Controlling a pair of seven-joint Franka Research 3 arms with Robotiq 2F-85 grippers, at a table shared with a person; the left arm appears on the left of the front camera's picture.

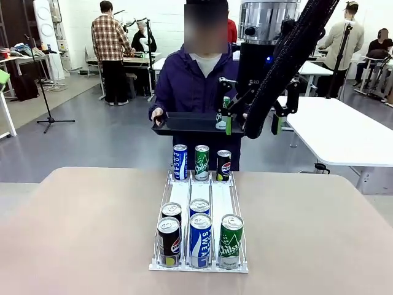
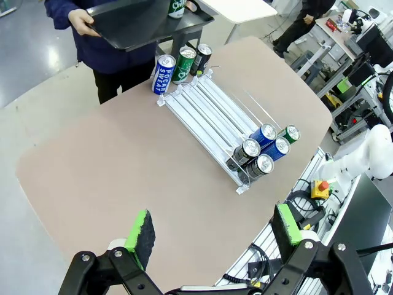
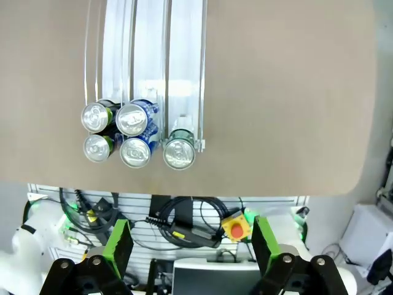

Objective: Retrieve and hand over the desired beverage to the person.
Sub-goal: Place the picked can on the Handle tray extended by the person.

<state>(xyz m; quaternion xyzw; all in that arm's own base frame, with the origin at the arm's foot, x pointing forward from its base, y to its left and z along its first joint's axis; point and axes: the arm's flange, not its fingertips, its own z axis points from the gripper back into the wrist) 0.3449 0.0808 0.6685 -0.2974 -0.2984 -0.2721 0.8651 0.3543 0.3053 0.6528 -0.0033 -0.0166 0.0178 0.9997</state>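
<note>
A person (image 1: 184,83) in a dark purple jacket stands at the table's far side, holding a black tray (image 1: 184,125) with a green can (image 2: 178,7) upright on it. A white three-lane rack (image 1: 182,190) lies along the table's middle. Its far end holds a blue can (image 1: 180,161), a green can (image 1: 202,162) and a black can (image 1: 224,165). Several black, blue and green cans (image 1: 200,239) stand at the near end. My right gripper (image 1: 253,123) hangs open high up, level with the tray's right end. My left gripper (image 2: 214,232) is open, high over the table's near corner.
The tan table (image 1: 92,233) has rounded corners and bare room on both sides of the rack. A red stop button (image 3: 232,227) and cables sit below its near edge. White tables (image 1: 344,129), a tripod (image 1: 48,117) and other people stand farther back.
</note>
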